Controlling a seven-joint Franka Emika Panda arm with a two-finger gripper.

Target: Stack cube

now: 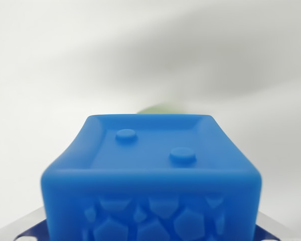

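- Nearest your camera is the blue cube [150, 175], filling the lower middle of the wrist view, so close that its bottom edge runs out of frame.
- Its near face carries a raised pattern of irregular pebble-like shapes; the face above it has a rimmed recess with two round studs, one towards the wrist view's left, one towards the right.
- You see pale metallic pieces with blue reflections at the two lower corners, just beside the cube. They may be parts of the jaws [150, 236], but the pads themselves are hidden, so you cannot tell how wide they stand or whether they have hold of the cube.
- Judging by how near and centred the cube sits, it is likely between the jaws; treat that as a guess.
- Past the cube's far edge, a sliver of a pale green thing [158, 108] peeks out, blurred. It may be the stacking target; you cannot be sure.
- The relation to watch: green lies straight ahead of the cube, roughly centred, with no offset to either side.
- The white worktop [50, 60] is soft and out of focus, with grey shadow across it, so you cannot tell height above it.
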